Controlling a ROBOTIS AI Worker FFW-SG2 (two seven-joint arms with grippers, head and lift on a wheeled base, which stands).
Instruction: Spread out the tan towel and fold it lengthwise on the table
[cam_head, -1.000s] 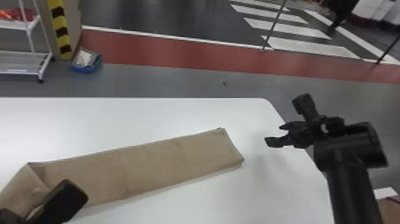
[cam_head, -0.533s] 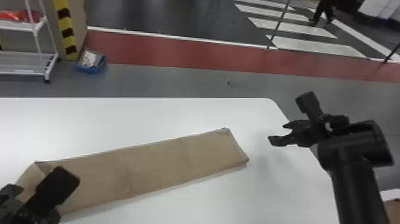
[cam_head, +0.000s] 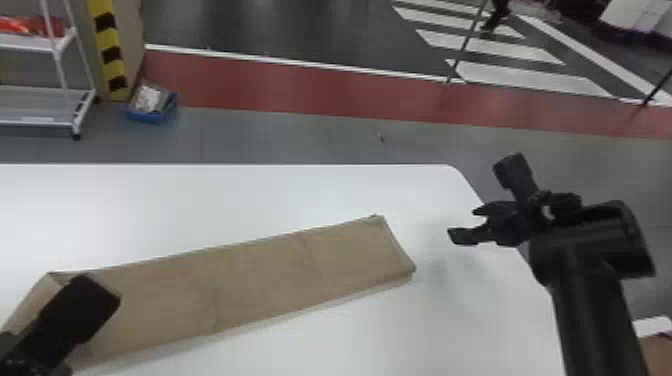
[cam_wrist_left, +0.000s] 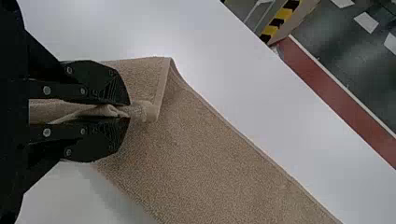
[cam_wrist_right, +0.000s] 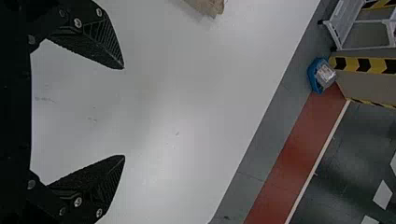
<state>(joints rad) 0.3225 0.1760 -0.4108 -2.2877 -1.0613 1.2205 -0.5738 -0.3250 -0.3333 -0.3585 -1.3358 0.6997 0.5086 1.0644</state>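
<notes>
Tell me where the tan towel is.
In the head view, the towel stretches along the table from the view's left edge to just past its middle, its left end pinched by the left gripper.

Bright light, pale glare on the table (cam_wrist_right: 187, 158), faint soft shadows

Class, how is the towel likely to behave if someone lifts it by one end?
The towel would probably sag limply, since its cloth bunches between the fingers of the left gripper. Its coarse surface suggests it isn't slippery. Being long and narrow with one end turned over, it might twist or unfold.
</notes>
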